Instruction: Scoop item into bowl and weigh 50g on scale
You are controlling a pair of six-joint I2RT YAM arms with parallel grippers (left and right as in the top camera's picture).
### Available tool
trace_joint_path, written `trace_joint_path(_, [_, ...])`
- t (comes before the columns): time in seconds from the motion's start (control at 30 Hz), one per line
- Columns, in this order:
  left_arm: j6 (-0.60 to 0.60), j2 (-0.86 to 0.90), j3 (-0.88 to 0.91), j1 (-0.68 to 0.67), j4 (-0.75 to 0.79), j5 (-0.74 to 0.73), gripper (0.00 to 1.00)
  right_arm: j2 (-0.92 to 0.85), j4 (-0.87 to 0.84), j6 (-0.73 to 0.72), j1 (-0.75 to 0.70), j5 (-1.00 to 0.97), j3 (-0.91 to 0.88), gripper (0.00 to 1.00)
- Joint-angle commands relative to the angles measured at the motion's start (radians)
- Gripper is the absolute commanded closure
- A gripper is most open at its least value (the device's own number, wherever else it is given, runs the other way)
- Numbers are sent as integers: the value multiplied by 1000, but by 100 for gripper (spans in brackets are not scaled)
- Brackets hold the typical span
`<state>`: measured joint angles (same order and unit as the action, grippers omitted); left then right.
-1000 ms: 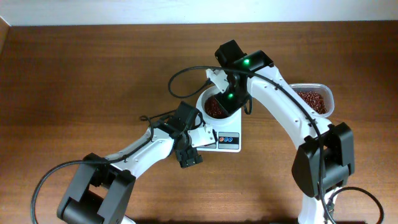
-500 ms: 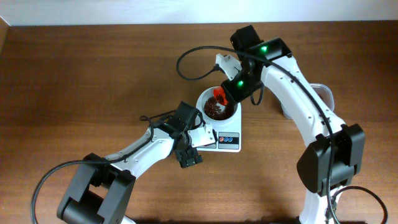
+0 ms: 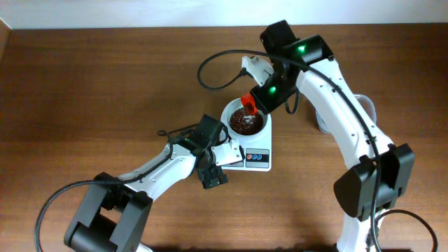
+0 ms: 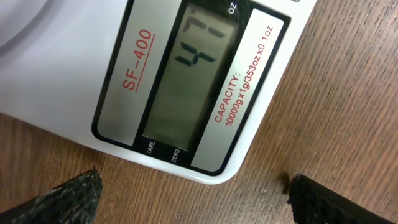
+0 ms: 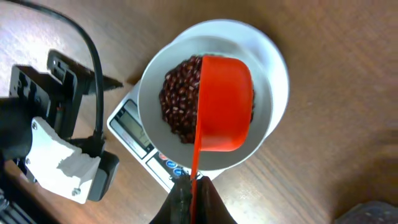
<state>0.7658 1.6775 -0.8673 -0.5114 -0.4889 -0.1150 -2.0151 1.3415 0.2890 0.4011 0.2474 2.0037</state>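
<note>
The white bowl (image 3: pixel 246 131) stands on the white scale (image 3: pixel 255 160) and holds a pile of dark reddish-brown beans (image 3: pixel 245 122). My right gripper (image 5: pixel 192 185) is shut on the thin handle of a red scoop (image 5: pixel 225 102). The scoop's cup hangs over the beans (image 5: pixel 179 99) inside the bowl (image 5: pixel 275 79), and I cannot see into the cup. My left gripper (image 4: pixel 194 194) is open just above the table in front of the scale (image 4: pixel 74 74). Its lit display (image 4: pixel 186 81) shows digits and nothing lies between the fingers.
A clear plastic container (image 3: pixel 367 105) sits to the right of the scale, mostly hidden by my right arm. The left arm lies across the table at the scale's front left corner. A black cable loops behind the bowl.
My right arm has swung right and back, now covering the container. The red scoop has come into sight over the bowl's far rim. The left arm has not moved.
</note>
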Motion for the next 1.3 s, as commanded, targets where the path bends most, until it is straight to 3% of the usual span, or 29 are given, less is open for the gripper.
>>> trace_joint_path(0.0, [-6, 9, 5, -1, -1, 0, 1, 8, 5, -27, 12, -36, 59, 96])
trace_joint_path(0.2, [-6, 9, 5, -1, -1, 0, 1, 8, 41, 13, 18, -2, 60, 96])
trace_joint_path(0.6, [-6, 9, 5, -1, -1, 0, 1, 8, 35, -63, 10, -22, 60, 96])
trace_joint_path(1.27, [-6, 9, 5, -1, -1, 0, 1, 11, 77, -58, 9, 37, 61, 96])
